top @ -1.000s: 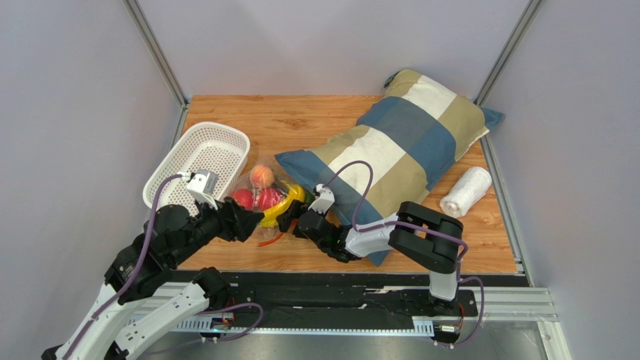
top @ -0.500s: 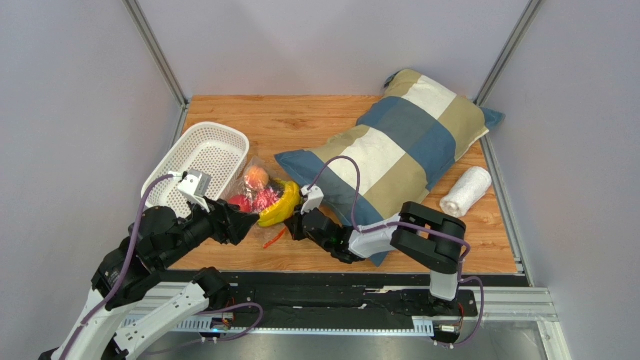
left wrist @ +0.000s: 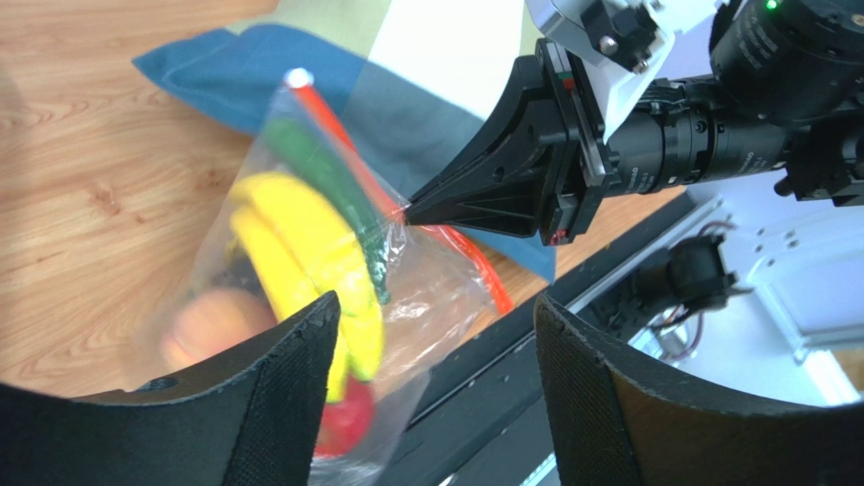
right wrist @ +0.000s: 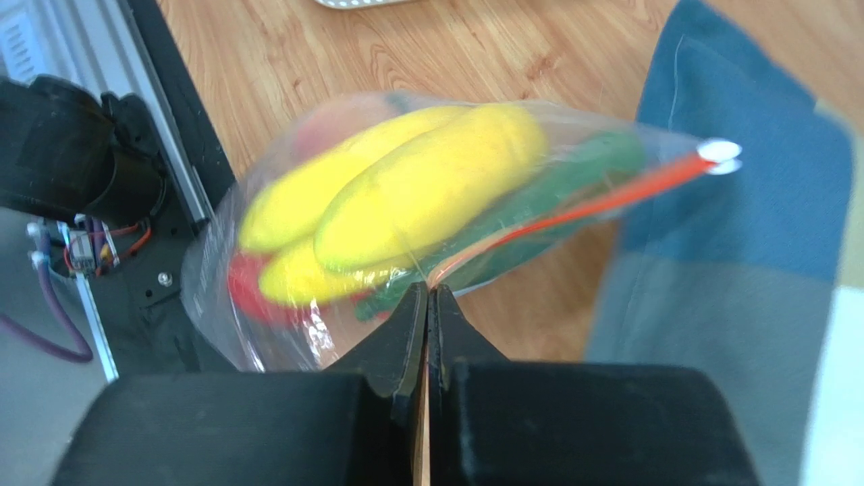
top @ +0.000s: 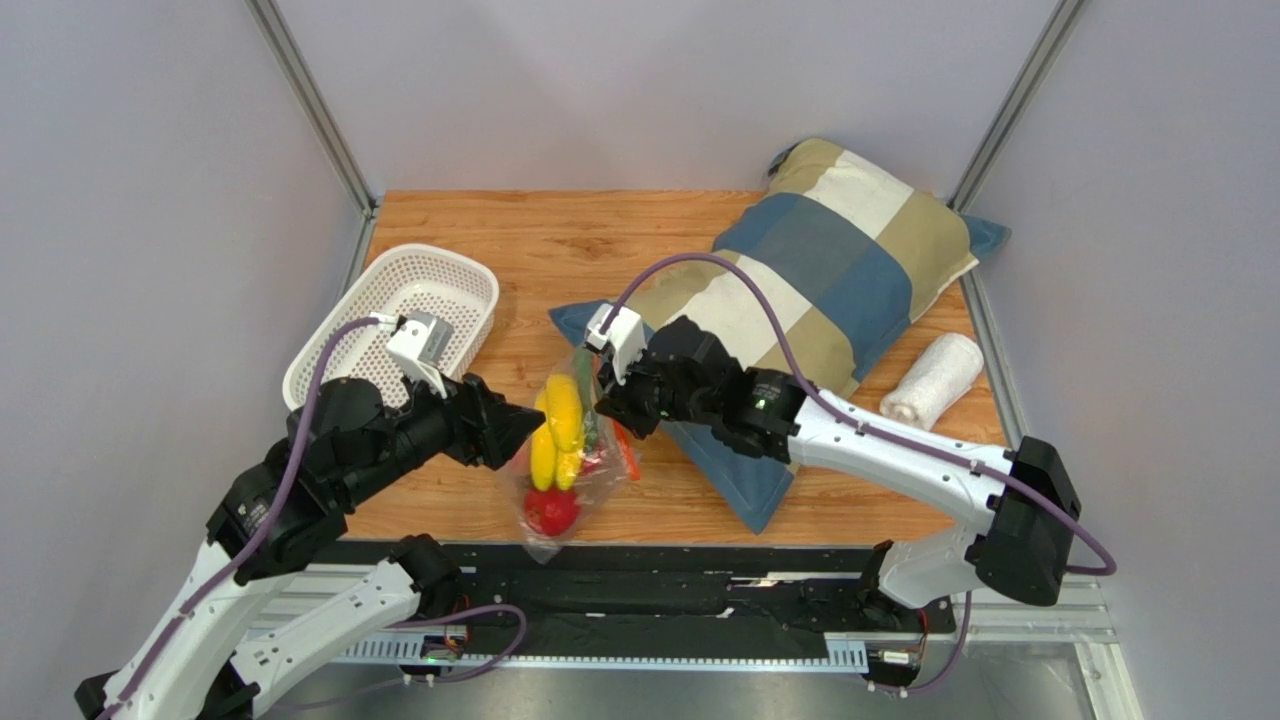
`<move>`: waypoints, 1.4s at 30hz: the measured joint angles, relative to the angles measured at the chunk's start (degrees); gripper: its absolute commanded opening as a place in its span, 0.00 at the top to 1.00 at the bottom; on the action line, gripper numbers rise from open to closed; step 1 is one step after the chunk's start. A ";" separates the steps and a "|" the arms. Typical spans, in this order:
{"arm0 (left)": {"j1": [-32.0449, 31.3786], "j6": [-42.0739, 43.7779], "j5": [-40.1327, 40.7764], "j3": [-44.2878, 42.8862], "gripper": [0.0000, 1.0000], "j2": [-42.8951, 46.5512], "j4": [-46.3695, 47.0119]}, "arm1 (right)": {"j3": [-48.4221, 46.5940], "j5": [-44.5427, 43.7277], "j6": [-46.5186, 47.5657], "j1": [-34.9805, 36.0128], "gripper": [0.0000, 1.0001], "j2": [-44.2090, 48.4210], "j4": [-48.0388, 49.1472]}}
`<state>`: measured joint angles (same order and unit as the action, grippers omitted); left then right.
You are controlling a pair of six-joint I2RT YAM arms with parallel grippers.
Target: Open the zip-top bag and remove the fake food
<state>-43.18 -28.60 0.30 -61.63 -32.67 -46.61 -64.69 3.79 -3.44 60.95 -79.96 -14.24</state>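
The zip-top bag (top: 568,458) hangs in the air over the table's front, pinched at its orange-red zipper strip (right wrist: 608,197) by my right gripper (top: 609,408), which is shut on it (right wrist: 427,292). Inside, the fake food has slid down: yellow bananas (top: 558,432) (right wrist: 426,192), a dark green vegetable (right wrist: 573,167) and a red apple (top: 552,512) at the bottom. My left gripper (top: 516,435) is open just left of the bag. Its fingers (left wrist: 279,400) are beside the bag without touching it.
A white mesh basket (top: 394,323) stands at the left. A patchwork pillow (top: 819,278) lies across the right half, under the right arm. A rolled white towel (top: 932,383) lies at the right edge. The black base rail (top: 676,563) runs below the bag.
My right gripper shut on the bag's zipper edge and lifted it off the table, so the food dropped to the bottom. The left gripper stayed open beside it.
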 measured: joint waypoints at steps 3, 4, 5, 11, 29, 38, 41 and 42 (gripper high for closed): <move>0.00 -1.49 1.33 -0.35 0.15 -0.04 2.12 | -4.57 4.74 6.29 -2.21 1.00 -0.94 -6.64; 0.00 -1.88 1.70 -0.35 0.13 -0.15 2.73 | -6.10 6.40 8.50 -2.67 1.00 -1.57 -8.94; 0.00 -2.29 2.19 -0.35 0.11 -0.42 3.34 | -6.95 7.69 10.14 -3.08 1.00 -2.10 -10.47; 0.48 -5.18 5.16 -0.42 0.04 -5.86 7.10 | -7.37 18.25 18.58 -9.03 1.00 -2.23 -16.79; 19.69 -9.20 -15.08 14.64 0.20 -10.97 18.97 | -5.42 20.85 14.47 -12.09 1.00 3.48 -17.22; 3.89 -1.79 -13.29 15.45 0.22 0.98 24.44 | -5.55 -1.42 -18.67 -4.24 1.00 3.61 -13.73; -6.91 2.21 -6.88 15.45 0.22 -0.20 26.53 | -5.77 -5.90 -28.87 -3.61 1.00 3.32 -13.84; -10.73 3.61 -4.07 15.54 0.20 -0.79 26.77 | -5.77 -7.13 -31.85 -3.54 1.00 3.43 -13.86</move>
<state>-53.91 -24.99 -3.77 -46.09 -33.45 -19.84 -70.46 -3.33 -35.29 57.41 -76.53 -28.10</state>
